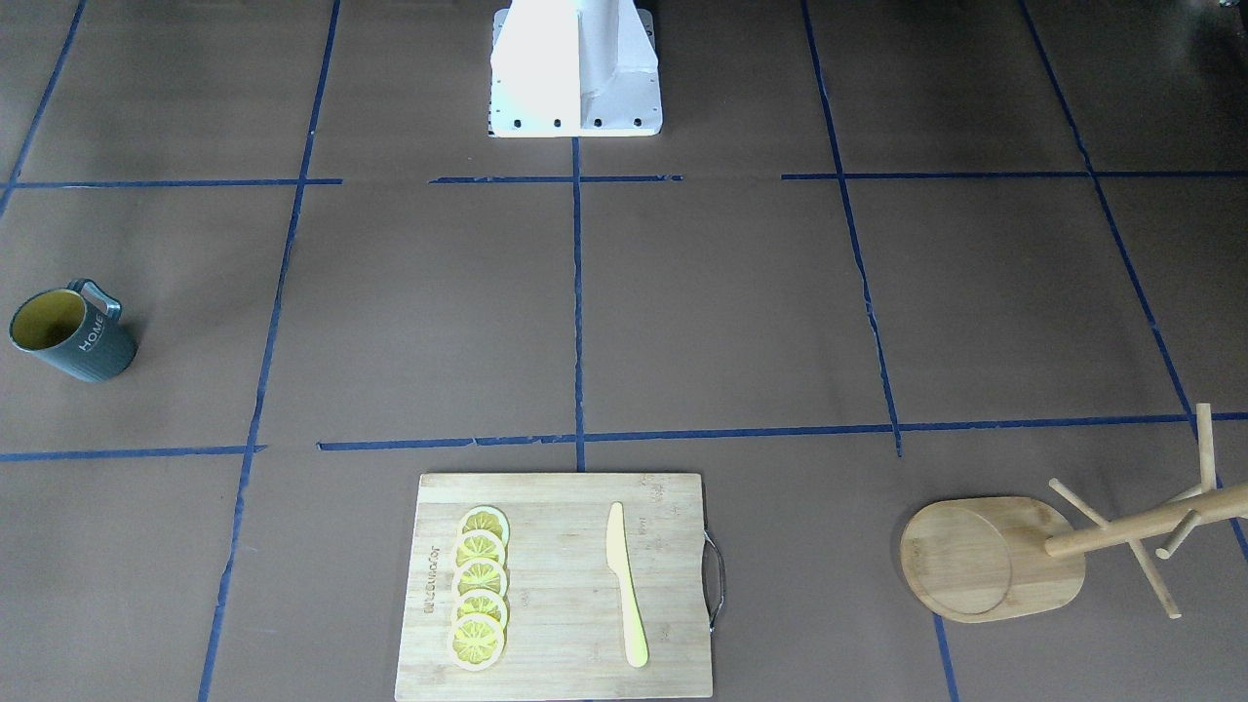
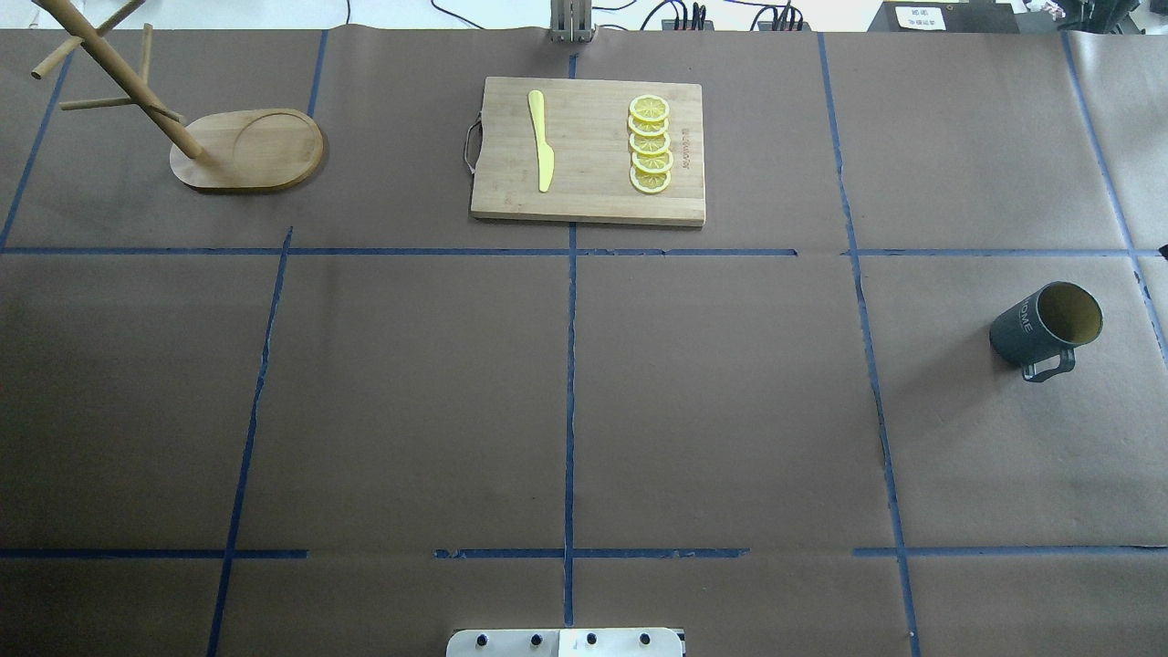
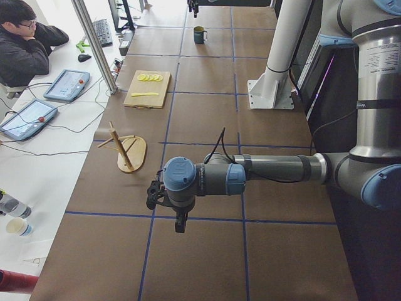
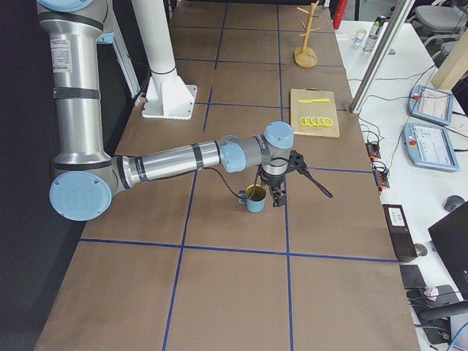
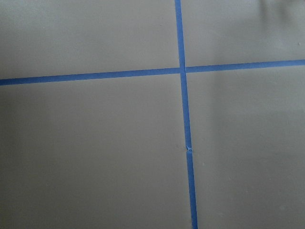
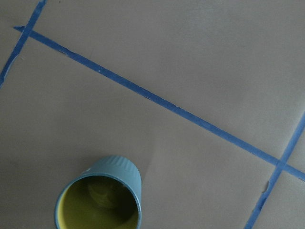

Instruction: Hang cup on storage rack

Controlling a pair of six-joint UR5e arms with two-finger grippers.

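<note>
The cup (image 2: 1045, 327) stands upright on the brown table at the far right of the overhead view, with its handle toward the robot; it also shows in the front view (image 1: 73, 333) and from above in the right wrist view (image 6: 100, 195). The storage rack (image 2: 251, 151) stands at the far left corner, with bare pegs (image 1: 1121, 531). My right gripper (image 4: 278, 196) shows best in the right side view, pointing down close beside the cup (image 4: 255, 197). My left gripper (image 3: 180, 222) shows only in the left side view, over bare table near the rack (image 3: 128, 150). I cannot tell whether either gripper is open or shut.
A bamboo cutting board (image 2: 589, 151) with several lemon slices (image 2: 650, 144) and a yellow knife (image 2: 541, 139) lies at the far middle. The white robot base (image 1: 575, 68) stands at the near edge. An operator (image 3: 25, 44) sits at a side desk with tablets.
</note>
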